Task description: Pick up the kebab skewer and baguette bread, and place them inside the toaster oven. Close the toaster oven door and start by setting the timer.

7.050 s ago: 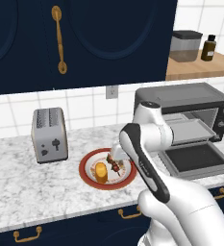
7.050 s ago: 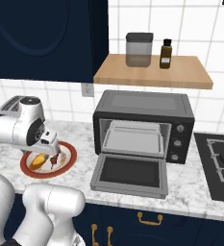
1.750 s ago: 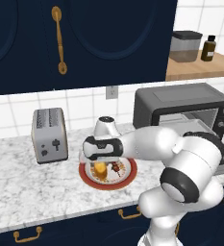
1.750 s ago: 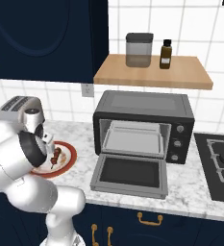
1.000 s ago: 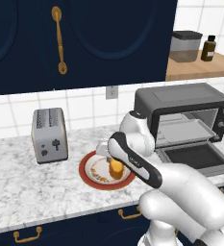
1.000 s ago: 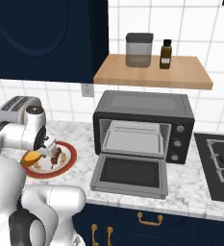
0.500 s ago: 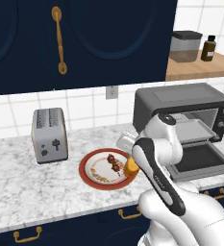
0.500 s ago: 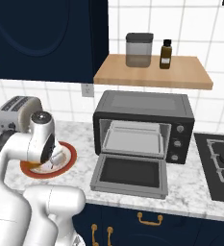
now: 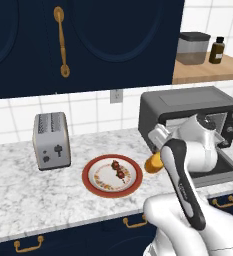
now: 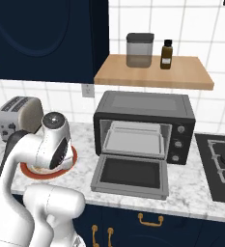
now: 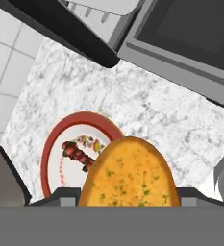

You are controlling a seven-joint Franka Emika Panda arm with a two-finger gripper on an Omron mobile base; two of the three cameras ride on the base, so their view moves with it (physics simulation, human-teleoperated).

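My gripper [image 9: 155, 157] is shut on the baguette bread [image 9: 151, 165], a golden-orange loaf held above the counter between the plate and the oven. In the hand view the baguette bread [image 11: 128, 174] sits close to the lens and between the fingertips. The kebab skewer [image 9: 119, 169] lies on the red-rimmed plate [image 9: 90, 180], just left of the gripper; it shows as the kebab skewer [image 11: 78, 153] in the hand view. The toaster oven [image 10: 145, 108] stands to the right. Its door [image 10: 131, 176] is dropped open and a tray [image 10: 133, 140] sits inside.
A silver two-slot toaster [image 9: 51, 141] stands left of the plate. A wooden shelf [image 10: 152, 72] above the oven carries a jar [image 10: 139, 49] and a dark bottle [image 10: 167, 54]. A stove top [image 10: 224, 166] lies at the far right. My white arm covers most of the plate [image 10: 74, 155] in the right base view.
The gripper has lifted the baguette bread off the plate and carried it right toward the toaster oven. The kebab skewer has stayed on the plate.
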